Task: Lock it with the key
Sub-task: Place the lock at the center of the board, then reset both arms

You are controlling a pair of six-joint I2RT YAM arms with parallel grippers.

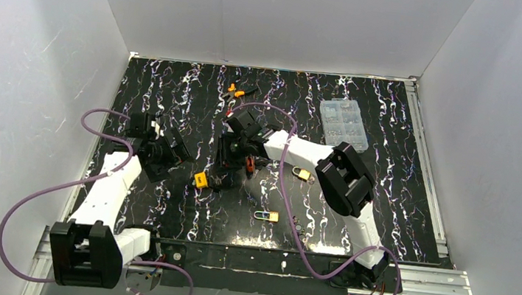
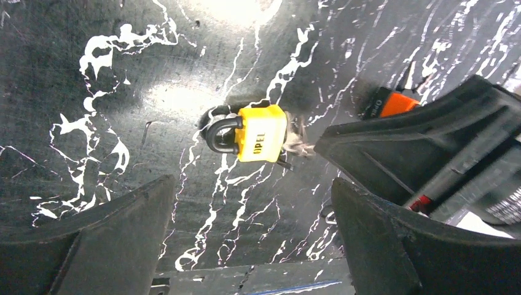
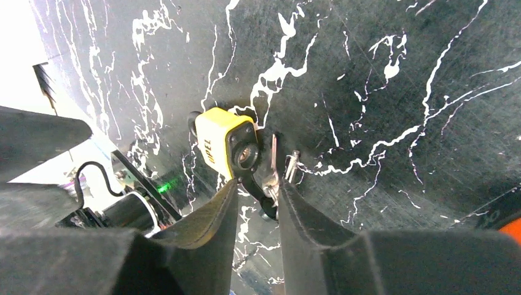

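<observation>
A yellow padlock (image 1: pixel 200 179) lies on the black marbled table between my two grippers. In the left wrist view the padlock (image 2: pixel 261 132) lies flat, with its black shackle pointing left. My left gripper (image 2: pixel 252 209) is open and empty, a little short of it. In the right wrist view the padlock (image 3: pixel 224 141) turns its keyhole end towards me, with a black cover flap hanging from it. My right gripper (image 3: pixel 258 196) is nearly closed on the bunch of keys (image 3: pixel 272 167). The key blade stands just right of the keyhole, not inside it.
Two brass padlocks lie on the table, one (image 1: pixel 302 174) near the right arm and one (image 1: pixel 267 215) towards the front. A clear compartment box (image 1: pixel 344 122) sits at the back right. Orange-handled tools (image 1: pixel 235 91) lie at the back middle. White walls enclose the table.
</observation>
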